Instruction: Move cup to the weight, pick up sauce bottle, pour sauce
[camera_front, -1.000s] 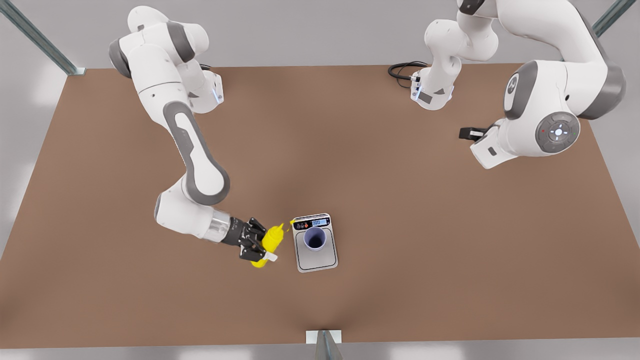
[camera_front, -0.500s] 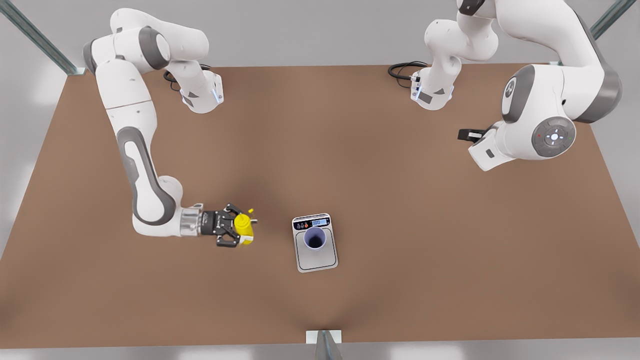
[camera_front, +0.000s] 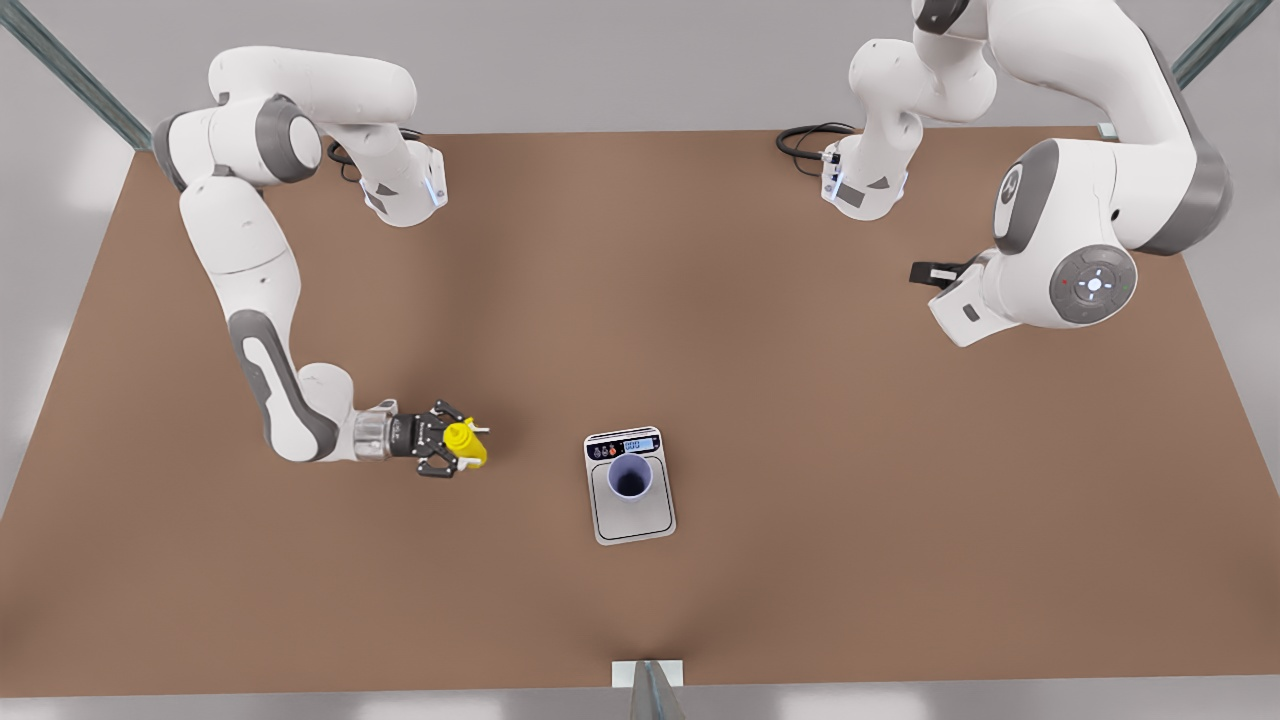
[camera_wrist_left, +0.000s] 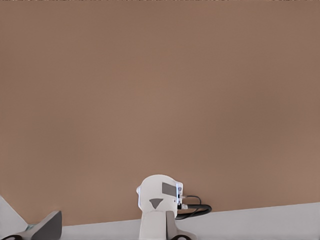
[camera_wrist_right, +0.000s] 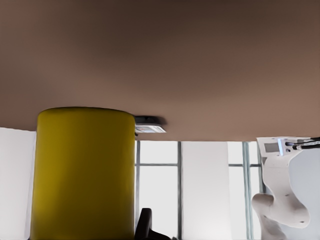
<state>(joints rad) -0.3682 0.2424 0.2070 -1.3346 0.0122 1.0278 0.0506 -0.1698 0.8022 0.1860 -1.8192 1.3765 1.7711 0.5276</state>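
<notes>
Front view: brown table (camera_front: 800, 420); scale (camera_front: 632, 487) near the middle with the purple cup (camera_front: 630, 478) upright on its plate; right gripper (camera_front: 447, 453) at the front view's left, well apart from the scale, pinching the yellow sauce bottle (camera_front: 463, 444); left gripper (camera_front: 925, 271) at the front view's right, far from the scale, arm waiting, finger state cannot be told. Left wrist view: bare table (camera_wrist_left: 160, 100) and an arm base (camera_wrist_left: 159, 205) at its far edge. Right wrist view: sauce bottle (camera_wrist_right: 82, 172) close up, the scale (camera_wrist_right: 148, 124) beyond it on the table (camera_wrist_right: 200, 60).
</notes>
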